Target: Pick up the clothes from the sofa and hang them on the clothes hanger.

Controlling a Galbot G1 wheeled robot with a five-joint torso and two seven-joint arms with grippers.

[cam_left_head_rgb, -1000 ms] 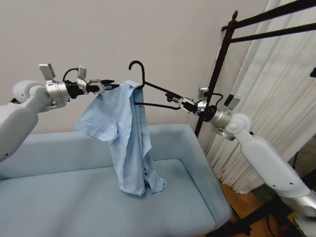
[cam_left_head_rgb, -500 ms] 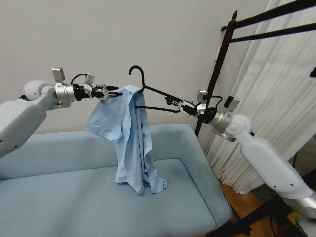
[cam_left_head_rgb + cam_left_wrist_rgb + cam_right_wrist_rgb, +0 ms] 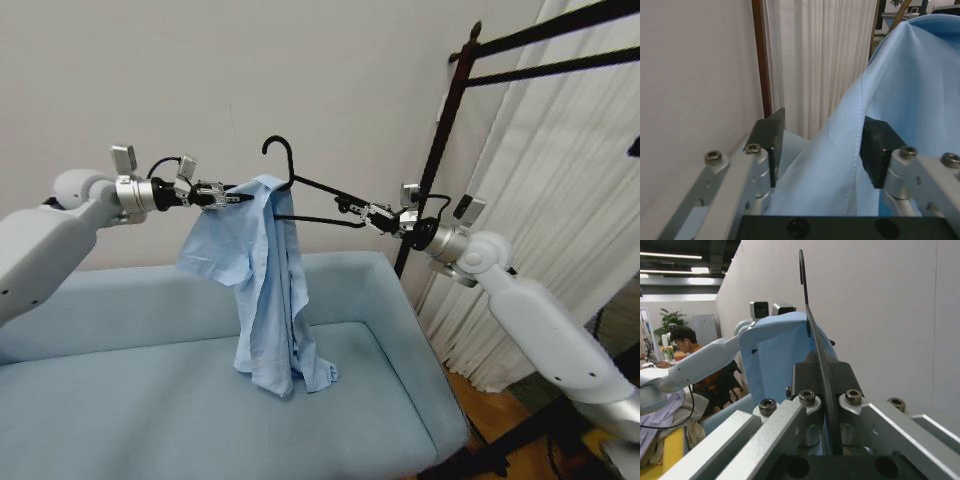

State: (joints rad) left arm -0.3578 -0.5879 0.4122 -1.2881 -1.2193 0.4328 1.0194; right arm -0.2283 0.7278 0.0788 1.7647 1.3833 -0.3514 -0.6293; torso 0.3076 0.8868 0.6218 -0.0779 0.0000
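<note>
A light blue shirt (image 3: 262, 285) hangs over the left end of a black hanger (image 3: 315, 185), its tail just above the sofa (image 3: 120, 400). My right gripper (image 3: 372, 212) is shut on the hanger's right end; in the right wrist view the hanger (image 3: 812, 320) runs out from between that gripper's (image 3: 824, 377) pads. My left gripper (image 3: 228, 196) is at the shirt's shoulder. In the left wrist view it (image 3: 822, 135) stands open, and the shirt cloth (image 3: 900, 90) passes loosely between its fingers (image 3: 771, 142).
A dark clothes rack has its post (image 3: 440, 140) and top rails (image 3: 560, 45) to the right of the sofa, above my right arm. White curtains (image 3: 560, 220) hang behind it. A bare wall (image 3: 200, 70) backs the sofa. Other clothes (image 3: 657, 420) lie low in the right wrist view.
My left gripper has moved right along the shirt's shoulder toward the hanger, and the shirt has bunched closer around it. The right gripper and hanger have barely moved.
</note>
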